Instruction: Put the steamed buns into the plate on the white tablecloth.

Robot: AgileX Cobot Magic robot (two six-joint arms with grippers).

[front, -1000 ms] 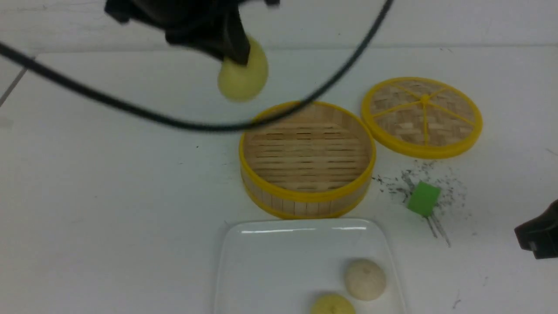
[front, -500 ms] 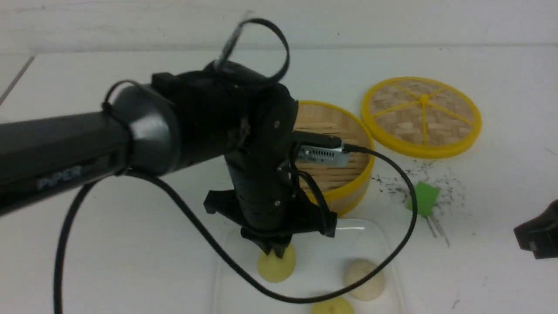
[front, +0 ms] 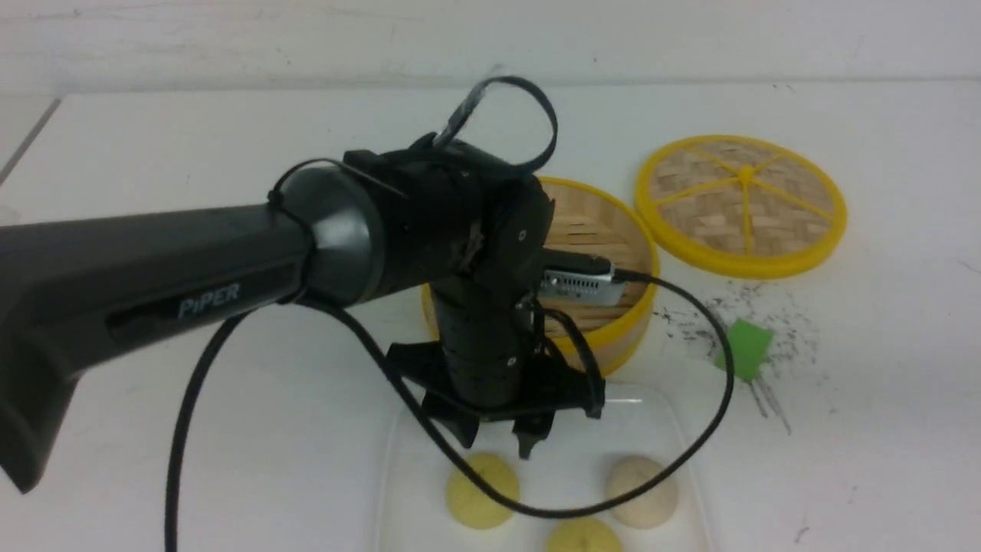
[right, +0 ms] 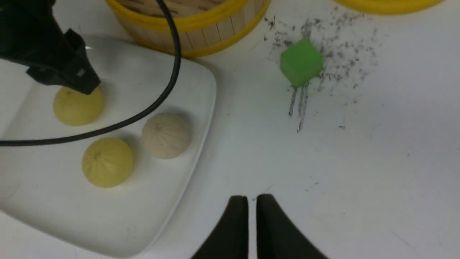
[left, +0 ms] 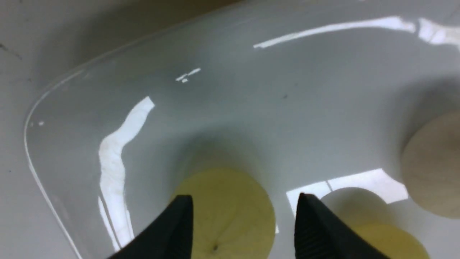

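Note:
Three steamed buns lie on the white plate (front: 659, 402) on the white tablecloth (front: 843, 475): a pale yellow one (front: 481, 501) at the left, an off-white one (front: 642, 491) at the right, and a second yellow one (front: 584, 538) at the near edge. My left gripper (front: 497, 445) hangs open just above the left yellow bun (left: 230, 212), its fingers apart from it. Beside the plate (right: 194, 90), my right gripper (right: 251, 198) is shut over bare cloth with nothing in it. It does not show in the front view.
The yellow-rimmed bamboo steamer (front: 613, 230) stands behind the plate, half hidden by my left arm. Its lid (front: 742, 205) lies at the back right. A green block (front: 745, 349) sits on black speckles to the right. A black cable (front: 690, 452) loops over the plate.
My left gripper came down over the plate with a yellow bun, opened and let it go. The bun now lies on the plate. My right gripper has left the front view.

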